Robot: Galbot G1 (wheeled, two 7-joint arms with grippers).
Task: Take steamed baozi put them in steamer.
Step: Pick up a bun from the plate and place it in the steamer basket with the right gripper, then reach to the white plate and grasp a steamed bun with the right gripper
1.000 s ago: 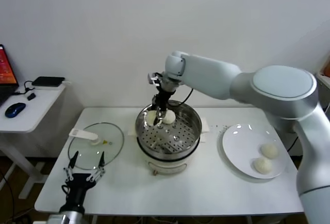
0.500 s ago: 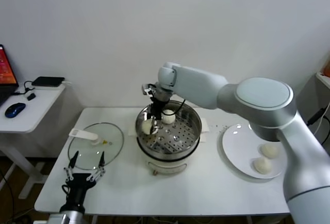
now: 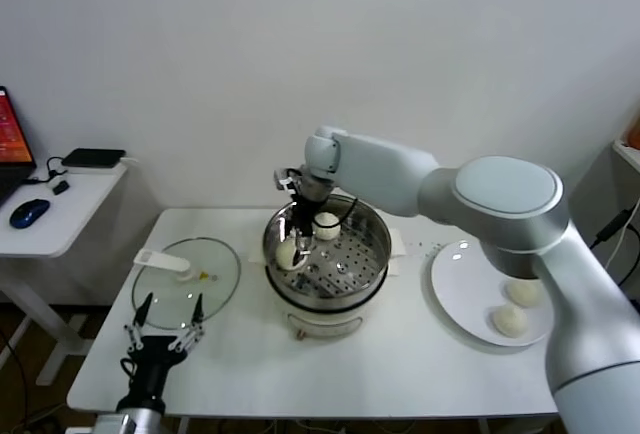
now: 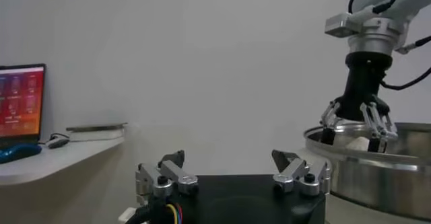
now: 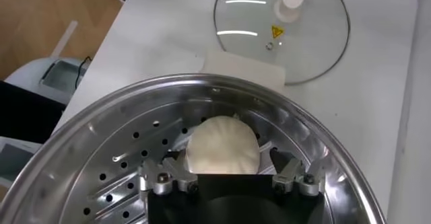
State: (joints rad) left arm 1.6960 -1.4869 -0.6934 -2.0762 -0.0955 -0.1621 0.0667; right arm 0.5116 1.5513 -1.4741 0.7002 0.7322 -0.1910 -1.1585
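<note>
The steamer (image 3: 372,266) stands mid-table, a shiny pot on a white base. Two baozi lie on its perforated tray, one on the left (image 3: 287,254) and one at the back (image 3: 326,225). My right gripper (image 3: 297,236) hangs inside the pot, open, just above the left baozi. In the right wrist view that baozi (image 5: 222,144) rests on the tray between the spread fingers of the right gripper (image 5: 226,157). Two more baozi (image 3: 522,292) (image 3: 509,321) lie on the white plate (image 3: 462,289). My left gripper (image 3: 165,320) (image 4: 227,157) is parked open at the table's front left.
A glass lid (image 3: 186,276) with a white handle lies flat left of the steamer. A side desk (image 3: 55,216) with a mouse and laptop stands further left. The plate sits near the table's right edge.
My right gripper carried a baozi to the left side of the pot, lowered it onto the tray and opened, letting it go. The left arm stayed still.
</note>
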